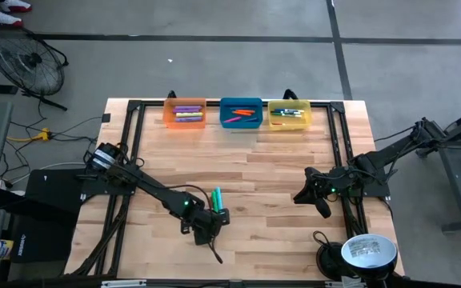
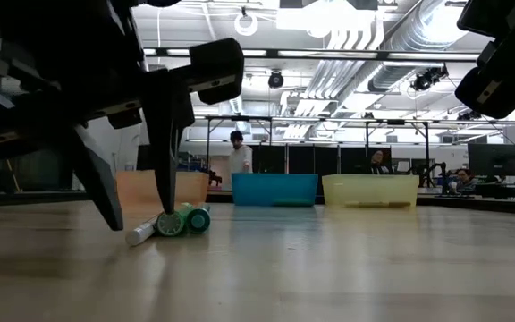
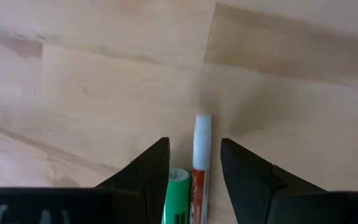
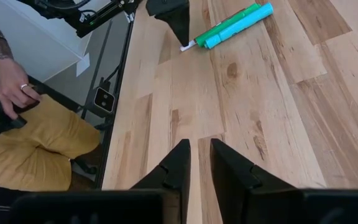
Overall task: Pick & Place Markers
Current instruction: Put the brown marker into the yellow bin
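Three markers lie side by side on the wood, toward the near middle of the table [image 1: 217, 198]: a teal one [image 2: 198, 218], a green one [image 2: 170, 224] and a white-capped orange one [image 2: 141, 234]. My left gripper [image 3: 194, 163] is open and reaches down over their near ends. The white-capped marker [image 3: 201, 146] and the green marker [image 3: 178, 186] lie between its fingers. My right gripper [image 4: 200, 155] hovers over bare wood at the table's right, its fingers a narrow gap apart, with the markers [image 4: 229, 25] far ahead of it. My left gripper comes from above, with one finger on either side of the two markers' near ends and the markers running along between the fingers. One finger [image 3: 149, 177] stands right beside the green marker's end [image 3: 179, 177]. I cannot tell whether it touches. Both markers lie flat on the table.
Orange [image 1: 185, 113], blue [image 1: 241, 113] and yellow [image 1: 289, 114] bins stand in a row at the far edge, each holding markers. A black frame [image 1: 134, 144] borders the table. A round white object [image 1: 366, 252] sits at the near right corner. A person's hand [image 4: 11, 93] shows beyond the table.
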Controlling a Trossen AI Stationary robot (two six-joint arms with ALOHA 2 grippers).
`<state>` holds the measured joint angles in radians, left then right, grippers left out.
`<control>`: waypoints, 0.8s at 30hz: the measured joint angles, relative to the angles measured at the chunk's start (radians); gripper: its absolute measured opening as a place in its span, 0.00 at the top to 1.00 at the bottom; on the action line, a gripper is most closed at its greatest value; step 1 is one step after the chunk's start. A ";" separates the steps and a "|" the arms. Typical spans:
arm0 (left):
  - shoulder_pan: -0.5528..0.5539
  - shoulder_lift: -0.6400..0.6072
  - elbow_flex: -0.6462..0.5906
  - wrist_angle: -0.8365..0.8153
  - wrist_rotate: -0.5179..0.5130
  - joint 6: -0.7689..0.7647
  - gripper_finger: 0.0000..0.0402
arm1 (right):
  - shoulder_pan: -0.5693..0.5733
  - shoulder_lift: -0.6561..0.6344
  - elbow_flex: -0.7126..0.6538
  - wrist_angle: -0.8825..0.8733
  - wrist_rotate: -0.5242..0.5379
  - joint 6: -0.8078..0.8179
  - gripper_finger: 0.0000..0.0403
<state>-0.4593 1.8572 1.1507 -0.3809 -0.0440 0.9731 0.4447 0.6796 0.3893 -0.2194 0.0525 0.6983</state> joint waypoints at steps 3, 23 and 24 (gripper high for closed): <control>0.009 0.000 0.000 -0.030 -0.008 0.007 0.65 | 0.000 0.000 0.000 0.000 0.000 0.000 0.88; 0.021 0.043 0.026 -0.086 -0.012 0.019 0.65 | 0.000 0.000 0.000 0.000 0.000 0.000 0.88; 0.021 0.049 0.026 -0.084 -0.014 0.018 0.65 | 0.000 0.000 0.000 0.000 0.000 0.000 0.88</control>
<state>-0.4385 1.9065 1.1763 -0.4647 -0.0584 0.9910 0.4448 0.6793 0.3893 -0.2195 0.0525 0.6983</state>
